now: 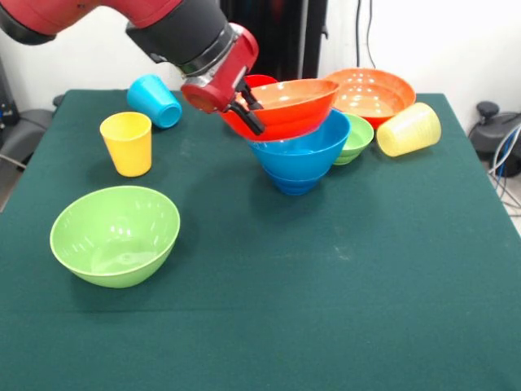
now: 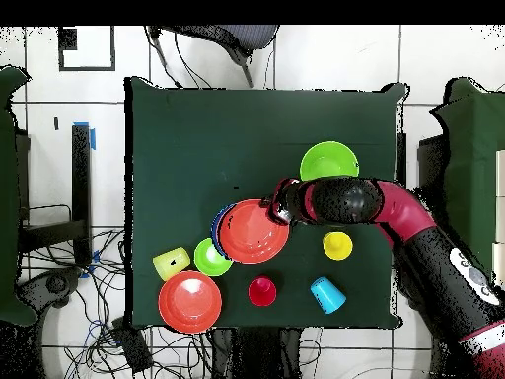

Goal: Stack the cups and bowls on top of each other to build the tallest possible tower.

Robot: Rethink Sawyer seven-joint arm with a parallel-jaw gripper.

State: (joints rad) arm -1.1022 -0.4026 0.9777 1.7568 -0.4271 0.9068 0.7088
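Observation:
My gripper point(image 1: 247, 112) is shut on the near-left rim of an orange-red bowl point(image 1: 286, 106), which is tilted and sits over the big blue bowl point(image 1: 303, 150). The blue bowl is nested on a smaller dark blue bowl point(image 1: 291, 182); together they form the tower. In the overhead view the gripper point(image 2: 279, 210) is at the right rim of that orange-red bowl point(image 2: 252, 232). The small green bowl point(image 1: 356, 137) and the second orange-red bowl point(image 1: 370, 93) lie just beyond the tower. The big green bowl point(image 1: 116, 235) stands alone at the front left.
The yellow cup point(image 1: 127, 143) stands upright at the left. The light blue cup point(image 1: 155, 100) lies on its side behind it. The ribbed pale yellow cup point(image 1: 409, 129) lies on its side at the right. The red cup point(image 1: 259, 81) is mostly hidden behind the gripper.

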